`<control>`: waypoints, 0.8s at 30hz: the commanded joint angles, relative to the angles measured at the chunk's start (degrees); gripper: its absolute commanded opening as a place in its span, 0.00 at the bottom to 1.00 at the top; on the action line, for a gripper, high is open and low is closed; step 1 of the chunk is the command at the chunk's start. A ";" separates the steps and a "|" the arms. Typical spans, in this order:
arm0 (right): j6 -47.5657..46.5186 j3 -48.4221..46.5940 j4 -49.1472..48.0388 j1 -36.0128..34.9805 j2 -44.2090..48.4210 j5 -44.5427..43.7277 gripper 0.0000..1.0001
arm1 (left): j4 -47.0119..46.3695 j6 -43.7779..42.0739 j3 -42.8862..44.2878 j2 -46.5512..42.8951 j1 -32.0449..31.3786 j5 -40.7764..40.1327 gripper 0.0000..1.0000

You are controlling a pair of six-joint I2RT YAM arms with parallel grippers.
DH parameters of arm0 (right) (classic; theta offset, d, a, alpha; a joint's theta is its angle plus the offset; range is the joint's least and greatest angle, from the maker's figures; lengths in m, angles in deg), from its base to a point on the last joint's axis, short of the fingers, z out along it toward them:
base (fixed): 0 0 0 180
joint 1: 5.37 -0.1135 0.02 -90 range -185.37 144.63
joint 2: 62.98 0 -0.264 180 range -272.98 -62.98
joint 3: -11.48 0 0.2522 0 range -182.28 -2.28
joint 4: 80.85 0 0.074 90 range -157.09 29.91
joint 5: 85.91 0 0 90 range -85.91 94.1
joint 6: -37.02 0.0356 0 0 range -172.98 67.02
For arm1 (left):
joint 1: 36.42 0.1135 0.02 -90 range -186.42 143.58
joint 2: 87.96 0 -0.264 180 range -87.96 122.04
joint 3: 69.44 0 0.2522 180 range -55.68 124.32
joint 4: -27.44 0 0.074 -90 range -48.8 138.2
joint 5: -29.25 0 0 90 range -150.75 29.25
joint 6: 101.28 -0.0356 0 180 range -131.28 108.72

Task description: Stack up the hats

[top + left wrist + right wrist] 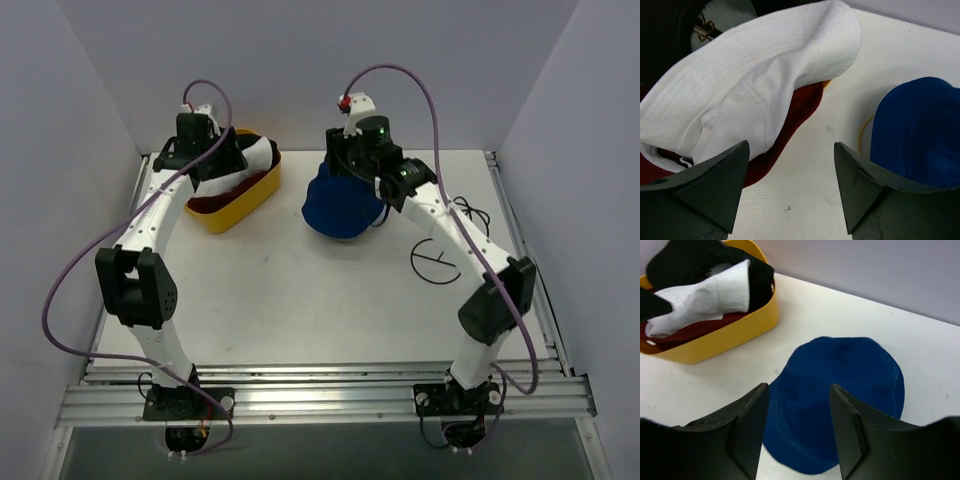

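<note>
I see the left gripper (790,147) with its jaws spread wide and empty, just above the white bucket hat (755,75). That hat lies on the maroon hat (690,330) by the black cap (690,260) in the yellow basket (725,335). The right gripper (799,390) has its jaws apart, holding nothing, over the blue bucket hat (840,385) on the table (280,290).

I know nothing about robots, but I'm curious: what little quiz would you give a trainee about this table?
1. True or false: the blue hat lies inside the yellow basket.
2. Which one lies over the maroon hat in the basket? A white hat, B green hat, C striped hat.
3. Fill in: the right gripper hovers open above the ___ hat.
Key: 1 false; 2 A; 3 blue.
</note>
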 commanded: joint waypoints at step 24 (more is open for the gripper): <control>9.51 44.53 -16.92 -21.47 40.27 0.17 0.47 | 3.62 -29.83 -9.38 -6.02 -2.73 -2.56 0.77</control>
